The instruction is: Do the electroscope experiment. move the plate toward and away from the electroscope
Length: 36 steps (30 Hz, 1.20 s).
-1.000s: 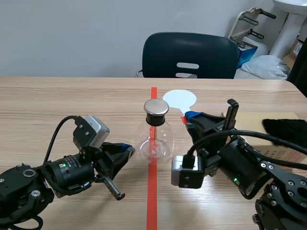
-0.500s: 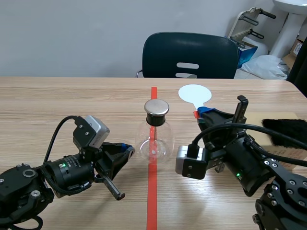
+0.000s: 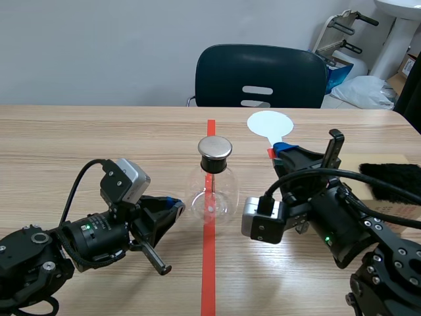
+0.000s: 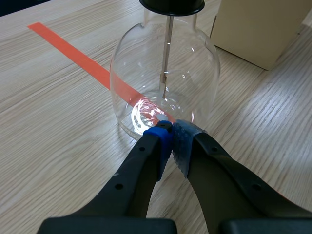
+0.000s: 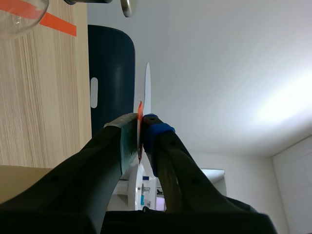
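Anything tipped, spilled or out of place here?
Nothing stands out. The electroscope stands upright on the tape line; the right gripper holds the white plate clear of it; the left gripper is shut at its base.

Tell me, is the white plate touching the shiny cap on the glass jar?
Apart. The scene view shows table between the plate and the cap.

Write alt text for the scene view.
The right hand holds a round white plate flat, to the side of and apart from a glass electroscope standing on the orange-red tape line. The left hand is shut, its tips at the electroscope's base.
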{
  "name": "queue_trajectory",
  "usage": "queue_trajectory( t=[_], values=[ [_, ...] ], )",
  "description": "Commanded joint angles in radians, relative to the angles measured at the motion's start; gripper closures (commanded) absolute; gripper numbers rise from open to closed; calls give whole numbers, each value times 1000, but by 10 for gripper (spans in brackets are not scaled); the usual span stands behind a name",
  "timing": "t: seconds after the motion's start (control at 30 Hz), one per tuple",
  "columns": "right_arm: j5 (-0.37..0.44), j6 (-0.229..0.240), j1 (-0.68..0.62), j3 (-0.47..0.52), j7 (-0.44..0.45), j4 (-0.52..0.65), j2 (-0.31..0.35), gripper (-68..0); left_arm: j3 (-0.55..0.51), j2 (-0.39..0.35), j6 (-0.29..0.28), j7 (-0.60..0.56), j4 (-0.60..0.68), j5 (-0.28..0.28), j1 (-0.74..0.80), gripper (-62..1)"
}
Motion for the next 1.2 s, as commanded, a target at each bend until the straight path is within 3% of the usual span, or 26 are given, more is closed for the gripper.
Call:
queue_trajectory(
  t=[0.0,0.3,1.17],
  values=[
    [10,-24,17,7,-3,10,3,-7,-1,5,0,-19,29,-6,0,-36],
    [10,-40,17,7,32,13,3,-7,-1,5,0,-19,29,-6,0,-36],
    [10,-39,17,5,354,42,2,-7,-1,5,0,-19,29,-6,0,-36]
  ],
)
